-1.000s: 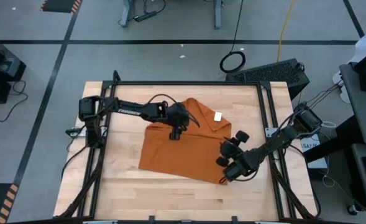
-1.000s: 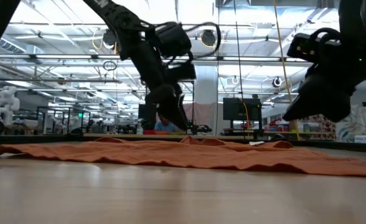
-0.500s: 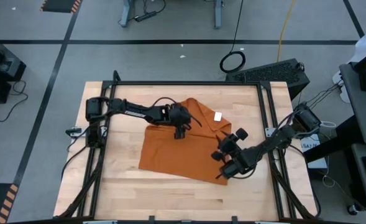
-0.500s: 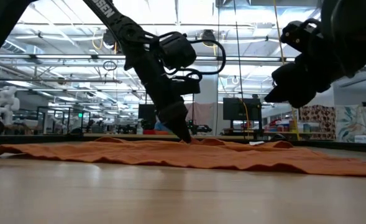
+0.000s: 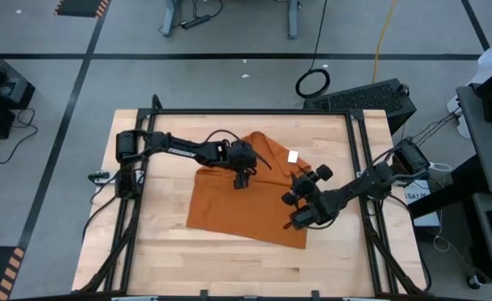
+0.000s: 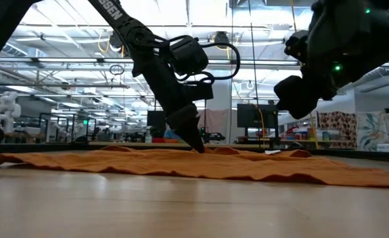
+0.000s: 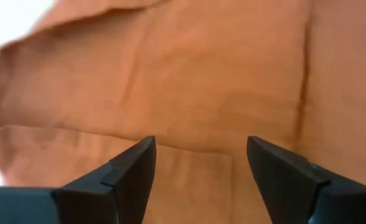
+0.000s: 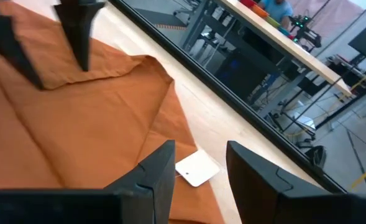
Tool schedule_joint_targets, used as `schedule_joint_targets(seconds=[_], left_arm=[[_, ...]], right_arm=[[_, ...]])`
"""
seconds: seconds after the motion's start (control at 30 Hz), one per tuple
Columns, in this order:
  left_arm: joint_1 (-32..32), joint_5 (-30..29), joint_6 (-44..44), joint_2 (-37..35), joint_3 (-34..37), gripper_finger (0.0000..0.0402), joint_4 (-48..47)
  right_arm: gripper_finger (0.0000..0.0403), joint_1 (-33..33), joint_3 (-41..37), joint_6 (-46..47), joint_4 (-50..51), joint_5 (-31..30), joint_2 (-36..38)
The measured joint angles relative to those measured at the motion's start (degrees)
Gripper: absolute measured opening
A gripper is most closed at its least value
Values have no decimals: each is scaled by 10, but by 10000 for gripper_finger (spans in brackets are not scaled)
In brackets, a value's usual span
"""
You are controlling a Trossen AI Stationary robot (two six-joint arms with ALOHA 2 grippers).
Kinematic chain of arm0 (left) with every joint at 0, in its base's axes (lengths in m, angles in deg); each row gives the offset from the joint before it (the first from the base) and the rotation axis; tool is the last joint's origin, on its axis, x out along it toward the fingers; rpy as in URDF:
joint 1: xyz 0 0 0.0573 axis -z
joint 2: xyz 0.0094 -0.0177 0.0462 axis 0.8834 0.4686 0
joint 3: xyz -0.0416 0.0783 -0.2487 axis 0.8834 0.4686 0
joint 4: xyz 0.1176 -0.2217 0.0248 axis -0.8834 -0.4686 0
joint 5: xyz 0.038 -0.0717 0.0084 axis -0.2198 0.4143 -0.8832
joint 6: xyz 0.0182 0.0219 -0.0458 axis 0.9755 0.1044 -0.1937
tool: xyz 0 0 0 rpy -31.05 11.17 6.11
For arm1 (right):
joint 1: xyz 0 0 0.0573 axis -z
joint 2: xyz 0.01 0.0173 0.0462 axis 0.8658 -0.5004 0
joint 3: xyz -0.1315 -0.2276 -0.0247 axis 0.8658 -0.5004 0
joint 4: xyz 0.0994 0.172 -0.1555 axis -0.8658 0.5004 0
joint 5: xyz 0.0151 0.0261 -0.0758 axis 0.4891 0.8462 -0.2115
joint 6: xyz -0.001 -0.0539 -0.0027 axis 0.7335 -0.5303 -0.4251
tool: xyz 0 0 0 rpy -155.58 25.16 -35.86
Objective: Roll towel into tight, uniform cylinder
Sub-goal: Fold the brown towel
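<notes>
Lying spread near tabletop (image 5: 162, 251) centre, towel (image 5: 246, 205) folded at far corner. Left gripper (image 5: 240, 179) pressing down on towel's far-left part, jaws wide, gripping nothing. Right gripper (image 5: 292, 212) hovering above towel's right edge, jaws partly apart, empty.

even overhead light, soft shadows, blurred left wrist view
</notes>
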Motion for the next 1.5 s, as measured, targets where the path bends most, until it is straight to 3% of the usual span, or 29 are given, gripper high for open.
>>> schedule_joint_targets(seconds=[0.53, 0.73, 0.83, 0.97, 1.1, 1.3, 1.5], left_arm=[[-1, 2, -16, 27, -2, 145, 4], [3, -1, -17, 16, -1, 121, -29], [5, -1, -17, 6, 0, 116, -44], [6, -1, -17, 3, 0, 116, -53], [6, -1, -26, 3, 0, 115, -52], [7, -1, -34, 3, 0, 115, -52], [8, -1, -33, 2, 0, 115, -52]], right_arm=[[134, 11, 0, -2, -17, 5, 0], [134, 21, 0, -35, -16, 67, 0], [134, 41, -1, -94, 0, 120, 0], [134, 64, -34, -164, -13, 110, 10], [134, 88, -95, -280, -132, 147, 54], [141, 121, -123, -473, -357, 291, 143], [155, 165, -114, -600, -300, 313, 222]])
